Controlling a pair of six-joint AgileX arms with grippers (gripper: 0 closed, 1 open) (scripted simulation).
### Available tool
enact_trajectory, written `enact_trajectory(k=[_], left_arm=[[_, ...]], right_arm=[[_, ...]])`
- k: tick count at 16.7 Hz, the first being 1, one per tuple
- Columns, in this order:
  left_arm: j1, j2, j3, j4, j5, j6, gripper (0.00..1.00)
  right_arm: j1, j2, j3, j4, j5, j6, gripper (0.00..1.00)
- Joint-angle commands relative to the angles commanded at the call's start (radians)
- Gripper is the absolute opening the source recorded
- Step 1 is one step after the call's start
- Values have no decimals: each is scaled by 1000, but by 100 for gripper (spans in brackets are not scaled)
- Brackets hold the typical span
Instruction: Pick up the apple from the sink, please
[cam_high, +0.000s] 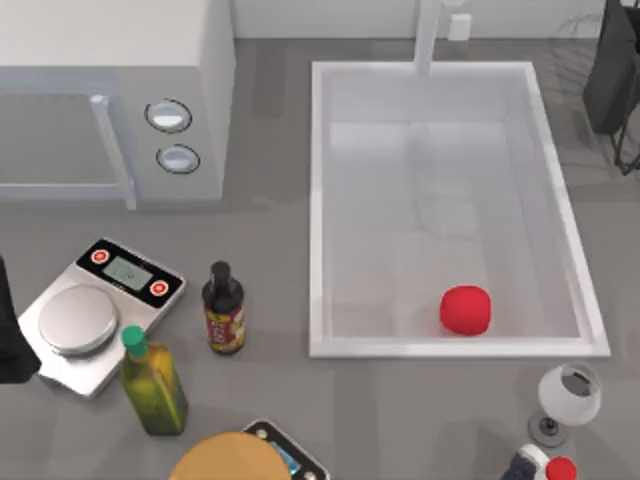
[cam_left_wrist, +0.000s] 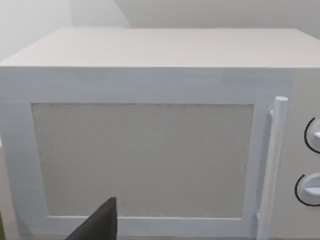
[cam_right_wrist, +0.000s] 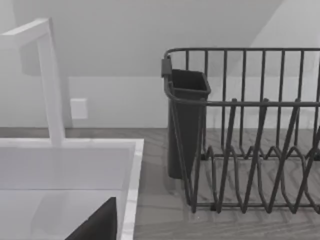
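The apple (cam_high: 466, 309) lies on the pale grey floor of the sink (cam_high: 318, 200), in the near right part of the basin, close to the front wall and apart from the right wall. Nothing touches it. The faucet post (cam_high: 428, 38) stands at the middle of the sink's far rim.

The left arm sits at the left edge of the table, a dark shape beside the kitchen scale (cam_high: 95, 313). In the left wrist view a single dark fingertip of the left gripper (cam_left_wrist: 102, 220) pokes in low, in front of the door of the microwave (cam_left_wrist: 150, 130); whether it is released or clenched I cannot tell. It touches nothing that can be seen.

In the right wrist view one dark fingertip of the right gripper (cam_right_wrist: 102, 220) shows above the sink's corner, with the dish rack (cam_right_wrist: 245, 135) beyond the rim on the table. Its opening cannot be told either, and it holds nothing visible.

On the table left of the sink stand a dark bottle (cam_high: 223, 309) and a green-capped oil bottle (cam_high: 152, 381). A wine glass (cam_high: 568, 399) stands near the sink's front right corner.
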Motion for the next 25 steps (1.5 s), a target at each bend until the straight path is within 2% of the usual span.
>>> enact_trajectory(k=[16,20,25], left_arm=[[0,0,0,0,0,0,100],[0,0,0,0,0,0,100],[0,0,0,0,0,0,100]], right_arm=[[8,31,30,-20,0,9,100],[56,219,198,-132,0,59,100],[154,661,542,-361,1,160,100]])
